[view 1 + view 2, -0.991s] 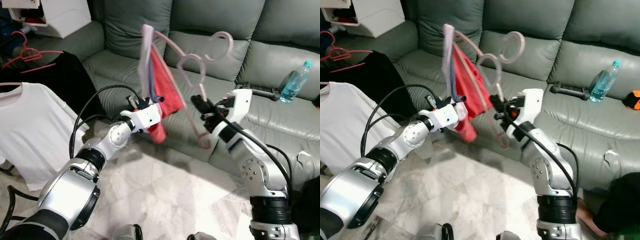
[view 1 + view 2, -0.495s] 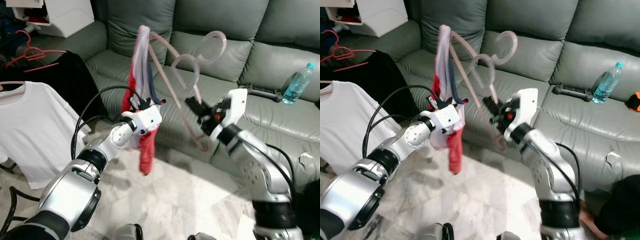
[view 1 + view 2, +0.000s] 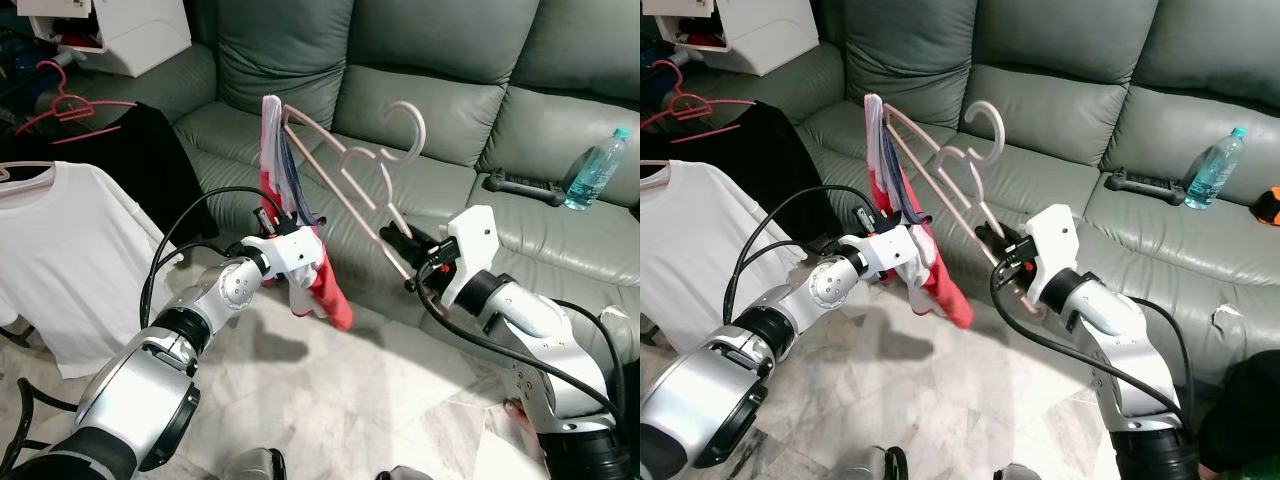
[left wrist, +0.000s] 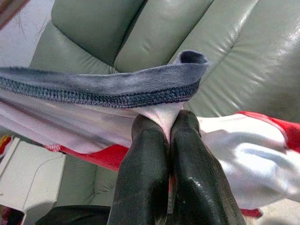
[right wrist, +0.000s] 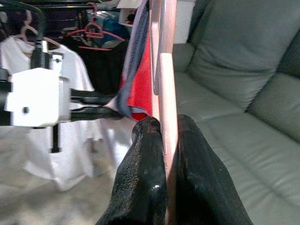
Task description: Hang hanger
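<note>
In the left eye view, the right hand [image 3: 403, 240] is clamped on the lower end of a pale pink plastic hanger [image 3: 350, 180]. The hanger is held in the air in front of the grey leather sofa [image 3: 440, 110], tilted, with its hook up toward the sofa back. A red and white garment with a grey-blue edge [image 3: 300, 250] is draped on the far end of the hanger and falls down from there. The left hand [image 3: 283, 218] grips this garment, just below the hanger. On the sofa seat at the right stand a clear plastic water bottle with a blue cap [image 3: 592, 168] and, near it, a black handle-shaped object [image 3: 520, 185]. At the left a white T-shirt [image 3: 60, 260] hangs on a hanger, and behind it there is a black garment [image 3: 150, 160] with a red wire hanger [image 3: 65, 105] above it.

The right eye view shows the same scene, and also a small orange and black object [image 3: 1267, 205] on the sofa at the far right.

In the left wrist view, the two black fingers [image 4: 145, 168] are closed together on a fold of white cloth, under the grey-blue hem.

In the right wrist view, the black fingers [image 5: 143, 187] are pressed on both sides of the pink hanger bar, and the left hand is seen beyond, holding the cloth.
</note>
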Available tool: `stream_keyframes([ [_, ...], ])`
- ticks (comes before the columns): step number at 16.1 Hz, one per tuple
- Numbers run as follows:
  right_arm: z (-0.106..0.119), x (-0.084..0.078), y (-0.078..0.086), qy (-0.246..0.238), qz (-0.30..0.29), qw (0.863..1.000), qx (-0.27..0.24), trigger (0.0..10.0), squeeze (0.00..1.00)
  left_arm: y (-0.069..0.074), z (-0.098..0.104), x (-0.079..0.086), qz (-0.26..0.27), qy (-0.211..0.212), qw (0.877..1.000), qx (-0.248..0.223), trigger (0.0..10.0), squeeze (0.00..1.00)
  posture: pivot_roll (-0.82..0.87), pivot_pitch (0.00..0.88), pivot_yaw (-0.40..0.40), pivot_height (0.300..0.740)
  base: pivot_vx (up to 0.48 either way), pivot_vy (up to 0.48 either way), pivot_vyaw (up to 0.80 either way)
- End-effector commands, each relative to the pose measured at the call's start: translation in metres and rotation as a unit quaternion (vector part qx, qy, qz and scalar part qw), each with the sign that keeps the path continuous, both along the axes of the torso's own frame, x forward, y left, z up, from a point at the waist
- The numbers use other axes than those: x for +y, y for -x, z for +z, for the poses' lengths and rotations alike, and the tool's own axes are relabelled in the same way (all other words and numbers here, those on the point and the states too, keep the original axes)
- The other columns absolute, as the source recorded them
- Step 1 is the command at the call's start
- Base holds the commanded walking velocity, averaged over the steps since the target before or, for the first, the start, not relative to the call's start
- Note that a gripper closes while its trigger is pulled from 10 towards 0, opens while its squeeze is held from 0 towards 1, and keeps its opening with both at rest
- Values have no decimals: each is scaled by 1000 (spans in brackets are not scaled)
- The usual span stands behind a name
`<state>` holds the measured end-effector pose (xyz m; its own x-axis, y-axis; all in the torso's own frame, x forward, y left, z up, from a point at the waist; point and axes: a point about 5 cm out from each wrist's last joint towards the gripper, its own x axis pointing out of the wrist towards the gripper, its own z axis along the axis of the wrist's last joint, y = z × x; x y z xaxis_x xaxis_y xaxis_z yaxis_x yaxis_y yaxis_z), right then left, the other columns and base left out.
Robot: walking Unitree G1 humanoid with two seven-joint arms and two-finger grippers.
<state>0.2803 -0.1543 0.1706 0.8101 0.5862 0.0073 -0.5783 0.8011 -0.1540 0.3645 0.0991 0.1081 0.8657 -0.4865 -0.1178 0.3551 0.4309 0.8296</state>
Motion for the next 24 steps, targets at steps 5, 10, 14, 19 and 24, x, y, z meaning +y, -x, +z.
stream_keyframes([
  [5,7,9,5,25,-6,997,-70,10000,0,1,-5,5,7,-7,1000,15,10000,90,-92,55,52,740,0,0,0],
  [10,4,17,12,36,27,996,-71,10000,0,0,-4,6,7,-10,1000,16,10000,161,-92,57,53,740,0,0,0],
  [14,5,-10,9,91,38,993,-65,10000,0,0,-5,8,7,-15,1000,16,10000,149,-94,59,55,740,0,0,0],
  [19,12,-34,2,138,37,987,-70,10000,0,0,-5,10,6,-21,1000,16,10000,0,-94,59,55,740,0,0,0],
  [24,12,-34,2,138,37,987,-70,10000,0,0,-5,10,6,-21,1000,16,10000,0,-94,59,55,740,0,0,0],
])
